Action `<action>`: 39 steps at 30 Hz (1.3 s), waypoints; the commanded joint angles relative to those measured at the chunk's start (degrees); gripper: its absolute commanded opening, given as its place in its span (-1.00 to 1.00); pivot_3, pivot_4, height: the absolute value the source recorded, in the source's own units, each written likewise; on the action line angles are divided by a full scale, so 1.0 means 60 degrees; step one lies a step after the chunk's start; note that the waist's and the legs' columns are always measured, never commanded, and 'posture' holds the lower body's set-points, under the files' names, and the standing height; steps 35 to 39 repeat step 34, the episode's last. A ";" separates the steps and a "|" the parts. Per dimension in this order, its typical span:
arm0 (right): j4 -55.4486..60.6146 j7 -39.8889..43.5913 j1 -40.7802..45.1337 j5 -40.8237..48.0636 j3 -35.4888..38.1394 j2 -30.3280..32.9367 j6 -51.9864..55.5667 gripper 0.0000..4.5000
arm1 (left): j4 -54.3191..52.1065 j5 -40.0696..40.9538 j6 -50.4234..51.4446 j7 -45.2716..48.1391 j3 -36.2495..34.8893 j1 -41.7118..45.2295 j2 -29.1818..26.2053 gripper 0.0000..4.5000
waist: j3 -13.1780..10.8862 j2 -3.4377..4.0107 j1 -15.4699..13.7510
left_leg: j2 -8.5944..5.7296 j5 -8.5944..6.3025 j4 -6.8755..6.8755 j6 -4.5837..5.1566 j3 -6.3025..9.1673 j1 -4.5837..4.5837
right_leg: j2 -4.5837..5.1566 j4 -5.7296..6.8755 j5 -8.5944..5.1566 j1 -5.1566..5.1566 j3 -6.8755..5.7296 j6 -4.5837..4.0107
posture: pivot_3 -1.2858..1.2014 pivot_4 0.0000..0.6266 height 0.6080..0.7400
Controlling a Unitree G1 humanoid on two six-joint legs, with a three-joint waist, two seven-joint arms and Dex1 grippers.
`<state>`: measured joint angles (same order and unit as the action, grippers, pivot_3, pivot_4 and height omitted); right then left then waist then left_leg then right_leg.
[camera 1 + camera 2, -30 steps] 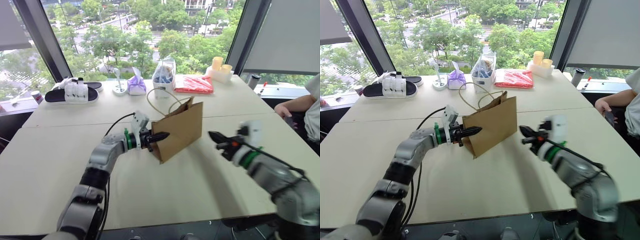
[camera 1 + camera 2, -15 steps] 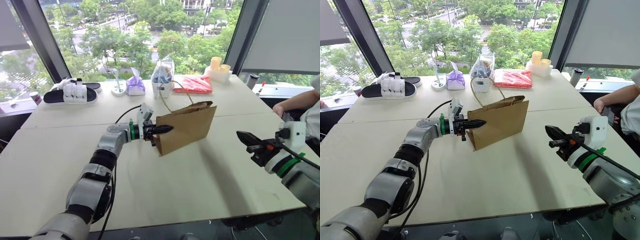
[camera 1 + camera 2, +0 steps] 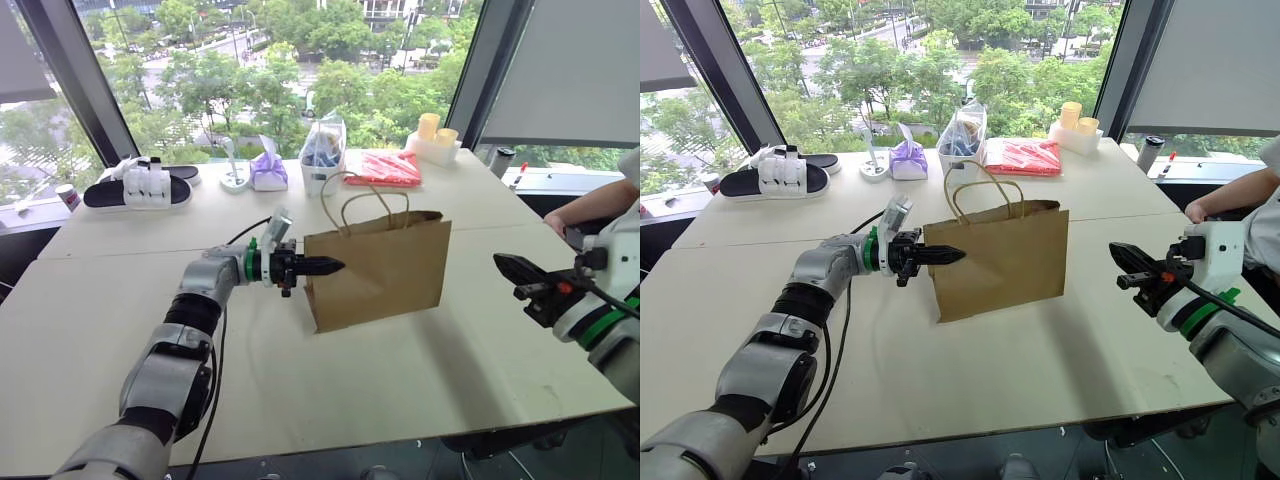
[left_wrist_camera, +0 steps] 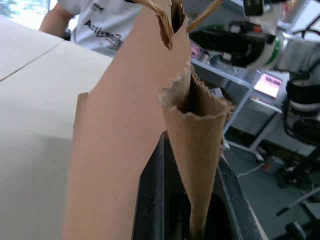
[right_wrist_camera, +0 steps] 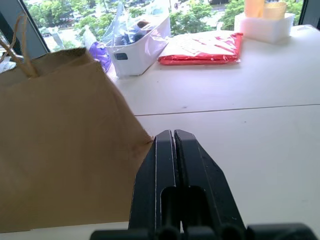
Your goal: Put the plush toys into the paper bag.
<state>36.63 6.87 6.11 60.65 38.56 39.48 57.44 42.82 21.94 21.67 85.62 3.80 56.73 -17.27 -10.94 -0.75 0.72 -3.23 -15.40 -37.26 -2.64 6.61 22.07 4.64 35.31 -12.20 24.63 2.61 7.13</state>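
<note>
A: Report the position of the paper bag (image 3: 378, 268).

B: It stands upright near the middle of the tabletop (image 3: 420, 370), broad face toward the robot, its looped handles (image 3: 365, 204) rising above the top edge.

A: State of the left gripper (image 3: 326, 266)?

B: It points sideways toward the robot's right, level with the tabletop. Its fingers (image 4: 155, 200) are closed on the bag's left edge. The left wrist view shows a fold of brown paper pinched between them.

A: And the right gripper (image 3: 1124, 262)?

B: It hangs above the tabletop to the right of the bag, well apart from it. Its fingers (image 5: 175, 165) are pressed together with nothing between them.

A: The plush toys?

B: I cannot locate them; the bag's interior is hidden from the head views.

A: Other items?

B: Along the far edge by the window: a black slipper (image 3: 140, 189), a purple tied pouch (image 3: 268, 170), a clear plastic bag of blue items (image 3: 325, 150), a red packet (image 3: 388, 168) and yellow cups (image 3: 436, 128). A person's arm (image 3: 590, 205) rests at the tabletop's right end.
</note>
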 commanded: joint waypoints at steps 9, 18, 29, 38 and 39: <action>0.0006 -0.0039 0.0059 0.0347 -0.0202 0.0581 -0.0190 -1.00 | 0.2112 -0.1613 -0.2252 0.0277 0.0519 0.0561 0.0003 -0.57 | 0.0000 -0.0001 -0.0010 | -0.0002 0.0000 -0.0004 0.0001 -0.0001 0.0000 | 0.0001 -0.0002 0.0000 -0.0004 0.0000 0.0000 | 0.03 -0.52 1.00; -0.0132 0.1391 -0.0127 -0.0220 -0.1135 0.1400 -0.0440 -1.00 | 0.1619 -0.1586 -0.2423 -0.0228 -0.0176 0.0388 -0.0802 0.96 | -0.0001 -0.0003 0.0028 | 0.0002 -0.0001 0.0000 0.0002 0.0001 -0.0003 | -0.0003 0.0000 0.0000 -0.0004 -0.0001 0.0001 | 0.03 -0.52 1.00; -0.0406 0.4369 -0.1193 -0.1396 -0.1642 0.2465 -0.1278 -1.00 | -0.7262 0.0642 0.2222 -0.2773 -0.1624 -0.4327 -0.2534 0.96 | -0.0001 -0.0002 -0.0029 | 0.0017 -0.0009 -0.0006 0.0016 0.0005 -0.0003 | 0.0003 0.0000 -0.0003 -0.0007 0.0003 0.0004 | 0.03 -0.52 1.00; -0.0158 0.4689 -0.1203 -0.1228 -0.1725 0.2360 -0.1290 -1.00 | -0.9696 0.1831 0.3750 -0.4254 -0.2228 -0.5428 -0.2551 0.96 | -0.0002 -0.0003 -0.0031 | 0.0026 -0.0009 -0.0017 0.0016 0.0004 -0.0009 | 0.0008 -0.0016 -0.0004 -0.0027 0.0004 0.0004 | 0.03 -0.52 1.00; -0.0158 0.4689 -0.1203 -0.1228 -0.1725 0.2360 -0.1290 -1.00 | -0.9696 0.1831 0.3750 -0.4254 -0.2228 -0.5428 -0.2551 0.96 | -0.0002 -0.0003 -0.0031 | 0.0026 -0.0009 -0.0017 0.0016 0.0004 -0.0009 | 0.0008 -0.0016 -0.0004 -0.0027 0.0004 0.0004 | 0.03 -0.52 1.00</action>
